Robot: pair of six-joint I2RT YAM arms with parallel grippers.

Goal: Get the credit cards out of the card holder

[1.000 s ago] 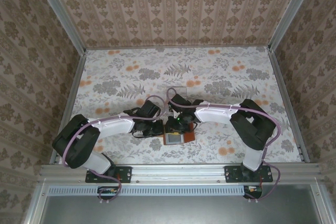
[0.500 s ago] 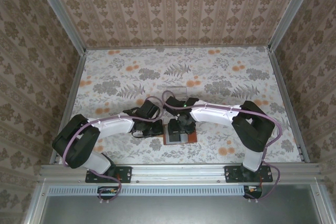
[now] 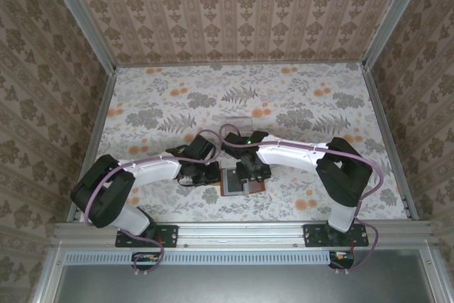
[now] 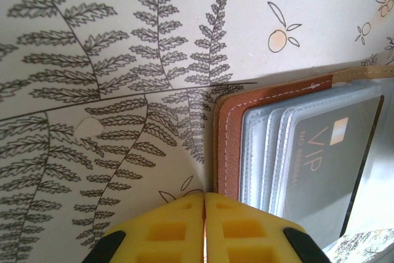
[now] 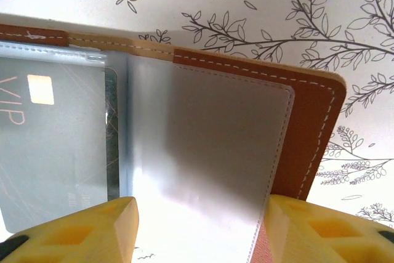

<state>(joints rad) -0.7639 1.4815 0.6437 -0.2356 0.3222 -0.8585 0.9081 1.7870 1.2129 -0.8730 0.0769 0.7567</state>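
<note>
**Two white-and-black arms, lilac cabling, yellow fingers**

The left arm (image 3: pixel 152 169) and right arm (image 3: pixel 291 152) have smooth white shells set between bulky black joint housings. A thin lilac cable (image 3: pixel 206 132) loops along each arm. The flat base plates (image 3: pixel 157 235) are black. The left gripper (image 4: pixel 204 198) and right gripper (image 5: pixel 200 207) have yellow plastic fingers (image 5: pixel 320 229) moulded with square hollows.
</note>
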